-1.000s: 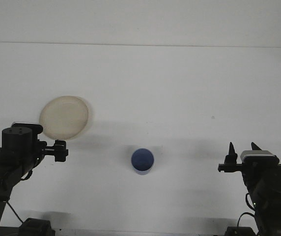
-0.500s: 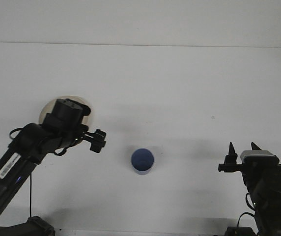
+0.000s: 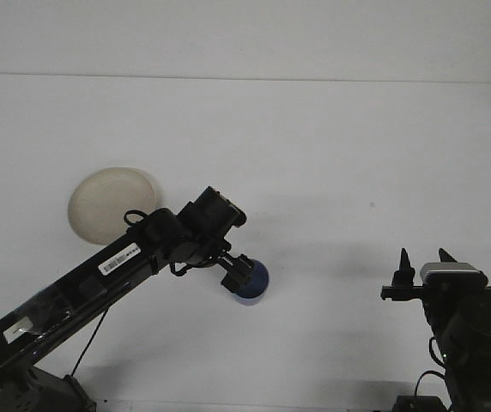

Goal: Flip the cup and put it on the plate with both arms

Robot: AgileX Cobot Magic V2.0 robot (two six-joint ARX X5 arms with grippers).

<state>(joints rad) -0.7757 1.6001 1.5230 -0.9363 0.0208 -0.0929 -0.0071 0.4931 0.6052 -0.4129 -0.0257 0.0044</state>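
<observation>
blue cup (image 3: 257,281) mid-table | beige plate (image 3: 108,204) far left, empty

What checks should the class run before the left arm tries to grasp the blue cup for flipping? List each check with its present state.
1. Left claw is at the blue cup: ok, it overlaps the cup's left edge.
2. Left claw is open around the cup: cannot tell, its fingers are hidden from this view.
3. Cup's orientation is known: cannot tell, the view is from above and partly blocked.
4. Plate is free to receive the cup: ok, nothing lies on it.
5. Right claw is open and ready: ok, its fingers stand apart.
6. Right arm is out of the way: ok, it sits far right of the cup.
</observation>
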